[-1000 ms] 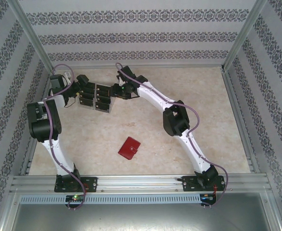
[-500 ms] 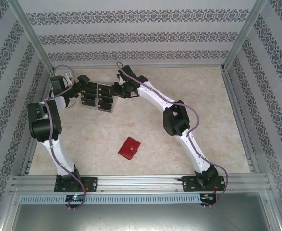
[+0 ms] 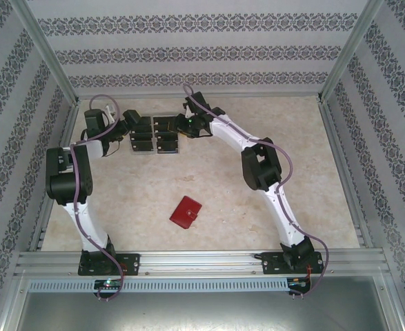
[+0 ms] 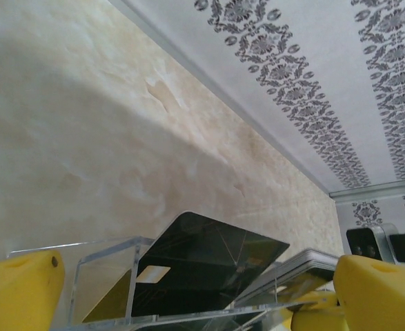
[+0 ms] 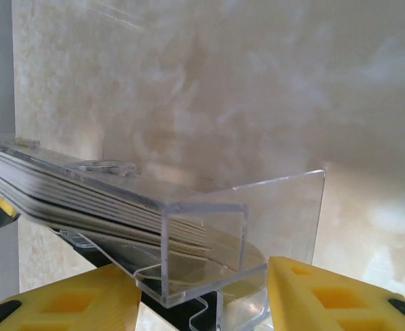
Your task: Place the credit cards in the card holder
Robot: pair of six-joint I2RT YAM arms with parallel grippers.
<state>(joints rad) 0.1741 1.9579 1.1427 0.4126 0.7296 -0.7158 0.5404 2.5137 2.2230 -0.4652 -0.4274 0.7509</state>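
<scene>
The small red folding wallet [image 3: 186,212] lies closed on the worktop [image 3: 312,179], well apart from the thin black cards [image 3: 141,143] in the clear plastic stand [image 5: 278,207] farther back; the left tool [image 4: 199,286] gapes wide around it, the right tool [image 5: 205,296] straddles its corner, grip unclear

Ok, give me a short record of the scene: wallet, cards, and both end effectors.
wallet: red, closed, flat on the table, nothing touching it
cards: black, in the clear stand, far side, left of centre
left end effector: open, at the stand's left end
right end effector: fingers straddle the stand's corner; grip unclear
</scene>
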